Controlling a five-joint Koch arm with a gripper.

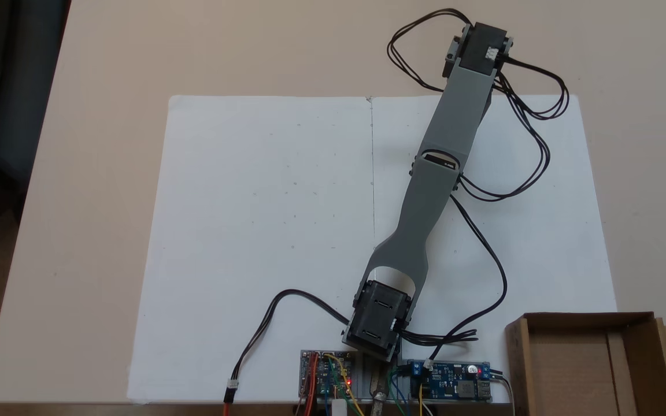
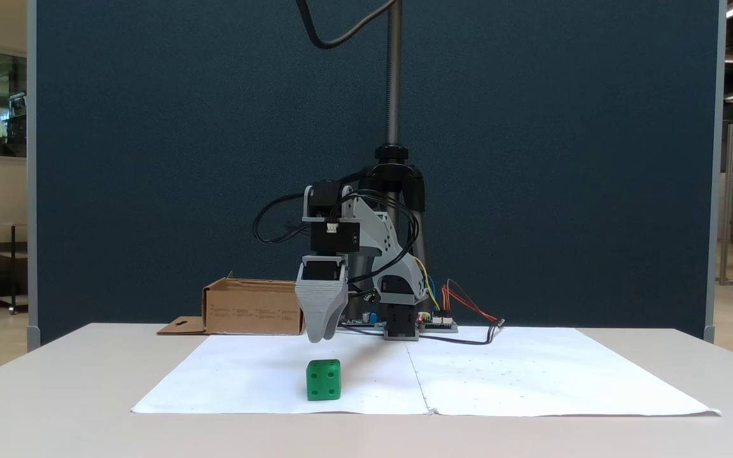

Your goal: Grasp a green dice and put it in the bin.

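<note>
The green dice (image 2: 323,380) rests on the white paper (image 2: 532,375) close to its near edge, just left of the centre seam, with a several-pip face toward the camera. My gripper (image 2: 321,337) hangs point-down a short gap above it and touches nothing. I see one grey wedge-shaped jaw face-on, with the other behind it, so its opening is hidden. From above, the outstretched grey arm (image 1: 437,173) reaches to the far right part of the paper (image 1: 263,231). The bin (image 1: 581,316), a brown cardboard box with a hanger-hole flap, stands by the arm's base (image 2: 252,308).
Circuit boards (image 1: 451,378) and loose black cables (image 1: 483,260) lie around the arm's base at the paper's edge. A camera pole (image 2: 394,76) rises behind the arm in front of a dark blue partition. The beige table (image 1: 107,58) extends around the paper.
</note>
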